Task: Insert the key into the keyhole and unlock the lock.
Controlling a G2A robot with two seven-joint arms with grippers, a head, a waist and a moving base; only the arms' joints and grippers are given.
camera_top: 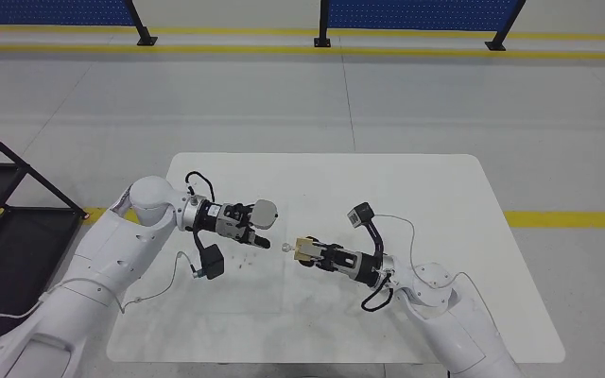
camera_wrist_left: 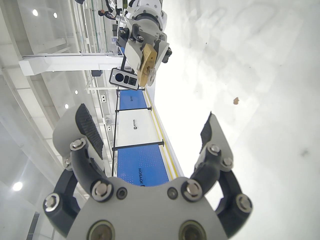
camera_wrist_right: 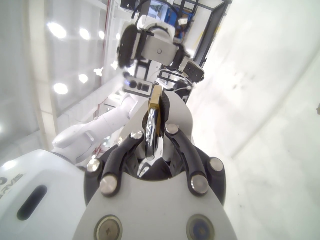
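Observation:
A brass padlock is clamped in my right gripper, held above the middle of the white table. Its steel shackle points back between the shut fingers, and its brass body sticks out past the tips of the right gripper. A silver key sits at the keyhole end of the lock, facing my left gripper; its small head juts toward the left arm. My left gripper stands open a short way from the key, touching nothing, and faces the lock.
A small brown scrap lies on the table near the grippers. A black frame stands off the table's left side. Blue barriers line the far floor. The table stretches bare to the right and back.

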